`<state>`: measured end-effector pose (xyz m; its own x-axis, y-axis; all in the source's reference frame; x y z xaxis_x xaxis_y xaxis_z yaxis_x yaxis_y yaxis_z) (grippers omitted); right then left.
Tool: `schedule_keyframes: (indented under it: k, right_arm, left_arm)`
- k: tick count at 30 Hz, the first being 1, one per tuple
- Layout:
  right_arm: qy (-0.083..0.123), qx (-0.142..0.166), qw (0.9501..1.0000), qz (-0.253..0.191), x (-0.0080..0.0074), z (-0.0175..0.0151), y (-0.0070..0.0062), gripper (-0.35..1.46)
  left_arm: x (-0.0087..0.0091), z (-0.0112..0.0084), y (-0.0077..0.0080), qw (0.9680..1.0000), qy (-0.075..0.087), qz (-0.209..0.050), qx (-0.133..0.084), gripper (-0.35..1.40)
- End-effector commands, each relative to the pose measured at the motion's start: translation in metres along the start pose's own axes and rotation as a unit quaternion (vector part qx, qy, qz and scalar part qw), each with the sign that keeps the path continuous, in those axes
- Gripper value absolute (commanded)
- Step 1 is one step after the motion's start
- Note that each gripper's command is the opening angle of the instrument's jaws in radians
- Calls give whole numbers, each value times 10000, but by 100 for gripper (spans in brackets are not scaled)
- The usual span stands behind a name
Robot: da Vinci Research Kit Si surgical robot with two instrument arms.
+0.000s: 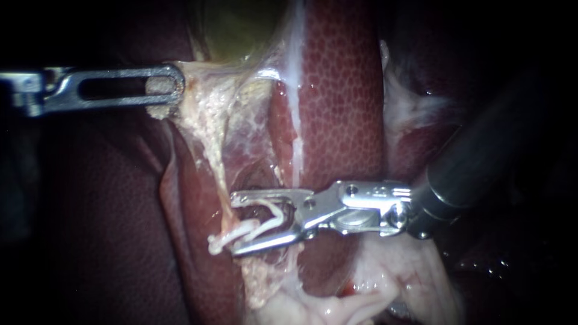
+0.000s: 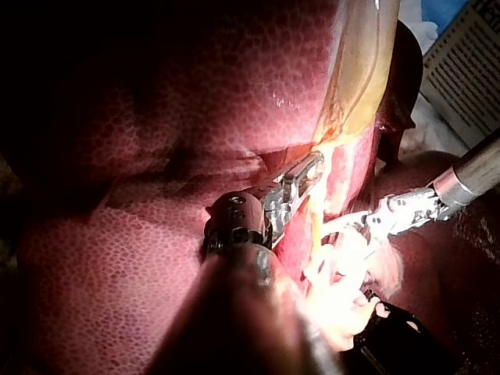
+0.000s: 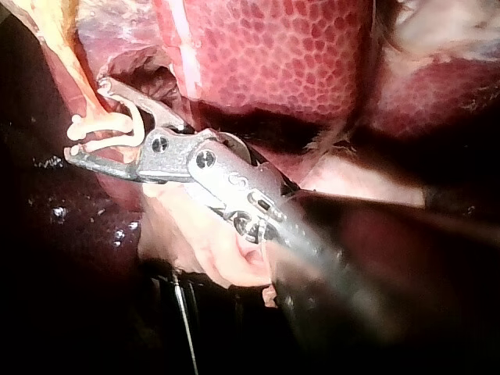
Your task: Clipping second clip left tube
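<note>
My left instrument [image 1: 164, 89] comes in from the left, its slotted jaws shut on pale tissue just below the greenish gallbladder [image 1: 235, 24] and holding it taut. From that tissue a thin pale tube [image 1: 217, 162] runs down over the liver [image 1: 343, 90]. My right instrument [image 1: 235, 224] stands with its jaws open, one on each side of the tube. A white clip [image 1: 241, 230] lies between them across the tube, its legs spread apart. The right wrist view shows the same open jaws [image 3: 86, 119] and the clip [image 3: 101, 129]. The left wrist view shows both instruments, left [image 2: 308, 172] and right [image 2: 355, 226].
Pale fatty tissue [image 1: 361, 289] bulges below the right instrument's shaft. A white band [image 1: 295, 90] runs down the liver beside the tube. In the left wrist view a printed sheet [image 2: 469, 70] lies beyond the liver's edge.
</note>
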<state>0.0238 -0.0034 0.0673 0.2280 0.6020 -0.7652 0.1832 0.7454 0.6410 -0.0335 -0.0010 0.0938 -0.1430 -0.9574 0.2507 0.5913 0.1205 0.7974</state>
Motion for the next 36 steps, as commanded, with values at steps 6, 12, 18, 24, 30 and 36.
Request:
schedule_keyframes:
  k: [6, 12, 18, 24, 30, 36]
  right_arm:
    - [-16, 141, 9999, -62, -5, 10, -4, 60]
    - [-37, 280, 9996, -24, 3, 18, -16, 60]
    - [-39, 297, 9995, -35, 5, 25, -17, 60]
    - [-55, 333, 9994, -12, -3, 39, -16, 60]
    - [-60, 380, 9992, 56, -10, 55, -14, 59]
    - [-31, 380, 9993, 54, -10, 57, -13, 58]
  left_arm:
    - [0, 0, 0, 10000, -2, 1, 0, -35]
    - [0, 0, -1, 10000, -3, 0, -1, -35]
    - [0, 1, -1, 10000, -4, 0, -2, -35]
    - [0, 2, -1, 10000, -6, -1, -4, -35]
    - [0, 3, -2, 10000, -9, -1, -7, -35]
    - [1, 3, -2, 10000, -9, -1, -8, -35]
